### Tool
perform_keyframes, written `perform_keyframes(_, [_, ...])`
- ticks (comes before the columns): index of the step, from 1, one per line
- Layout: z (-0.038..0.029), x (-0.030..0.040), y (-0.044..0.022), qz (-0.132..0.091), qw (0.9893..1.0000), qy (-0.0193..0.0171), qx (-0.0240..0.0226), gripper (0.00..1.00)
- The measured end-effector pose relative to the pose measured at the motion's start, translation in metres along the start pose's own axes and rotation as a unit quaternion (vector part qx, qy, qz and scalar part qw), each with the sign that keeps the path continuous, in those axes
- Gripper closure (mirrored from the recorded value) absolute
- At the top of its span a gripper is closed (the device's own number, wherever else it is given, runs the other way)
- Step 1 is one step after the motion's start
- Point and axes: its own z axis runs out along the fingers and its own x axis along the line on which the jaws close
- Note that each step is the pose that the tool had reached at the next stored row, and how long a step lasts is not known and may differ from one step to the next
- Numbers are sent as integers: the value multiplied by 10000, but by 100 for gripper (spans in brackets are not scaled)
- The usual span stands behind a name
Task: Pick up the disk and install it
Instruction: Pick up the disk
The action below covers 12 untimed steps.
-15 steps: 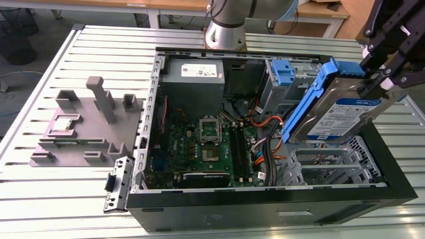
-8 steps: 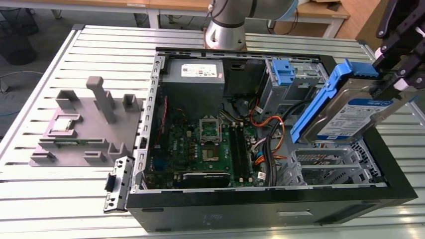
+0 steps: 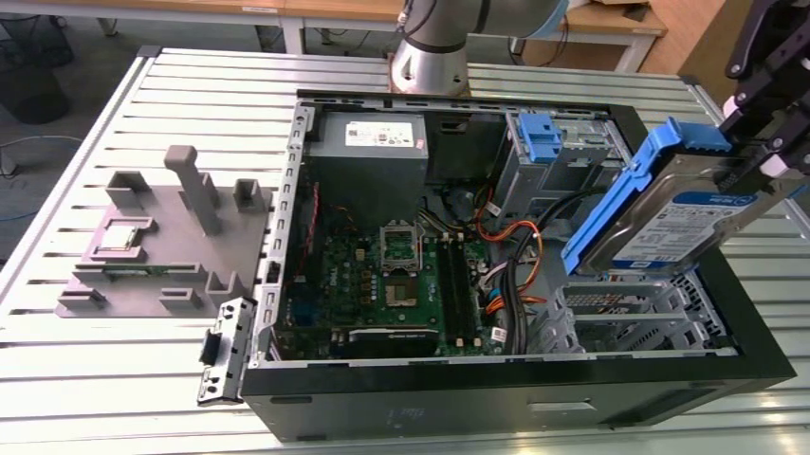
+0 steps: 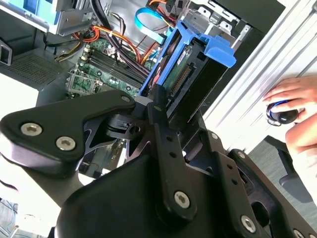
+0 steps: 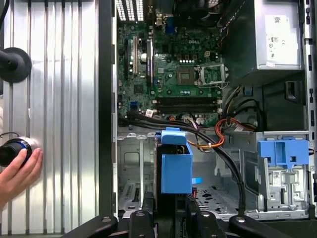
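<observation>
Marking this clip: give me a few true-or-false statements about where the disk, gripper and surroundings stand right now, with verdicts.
1. The gripper is shut on the disk. True.
2. The disk lies flat in a bay of the case. False: it is tilted, held in the air over the case's side at the exterior view's right.
3. A grey fixture stands on the table, at the exterior view's left of the case. True.
4. A hand reaches inside the case. False: it rests on a round dark object on the table, outside the case.
5. A blue bracket sits in the case. True.
</observation>
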Motion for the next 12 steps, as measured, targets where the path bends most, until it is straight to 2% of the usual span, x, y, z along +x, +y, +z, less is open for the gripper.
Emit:
perform_keyframes(8, [24,2,-34,0,10000,0,1,65])
perform_keyframes(12, [23,0,-88,-1,10000,-1,0,65])
